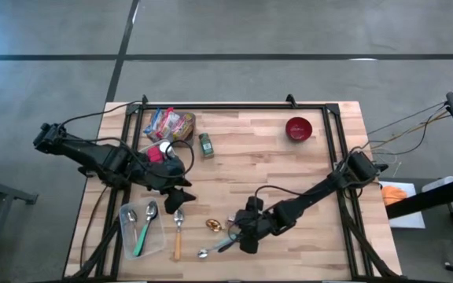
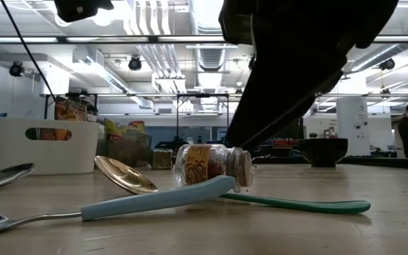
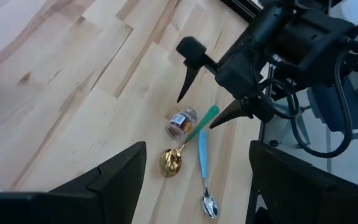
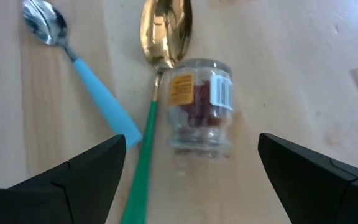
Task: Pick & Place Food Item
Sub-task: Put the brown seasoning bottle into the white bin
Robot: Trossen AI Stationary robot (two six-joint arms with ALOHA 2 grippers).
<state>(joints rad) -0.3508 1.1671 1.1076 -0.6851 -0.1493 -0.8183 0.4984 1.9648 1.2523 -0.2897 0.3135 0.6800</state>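
Pale wooden planks make up the table (image 1: 274,157), and the action sits in the lower middle of the high view. The right gripper (image 1: 240,236) hangs just above the wood there with its two fingers spread wide and nothing between them; in the right wrist view the dark fingers (image 4: 73,180) stand at either lower corner with open space between.

Straight ahead of that gap lies a small glass jar (image 4: 201,106) of reddish food, tipped on its side. In the right wrist view its long axis points roughly along the gripper's line of sight, lid end nearer, so the fingers look set to close across its width. It lies just beside a green-handled spoon (image 4: 148,137) with a gold bowl, and a blue-handled spoon (image 4: 95,102) lies a little further off on the same side. The low view shows the jar (image 2: 211,164) resting on the table behind the blue handle (image 2: 154,200).

The left gripper (image 1: 181,191) waits left of centre in the high view, also open and holding nothing, and well apart from the jar; the right arm is clearly the nearer one.

Hard to read: the jar's label is blurred, and whether the glass touches the green handle cannot be told. In the high view the jar (image 1: 213,225) is only a small pale glint. No target place for the jar is evident.
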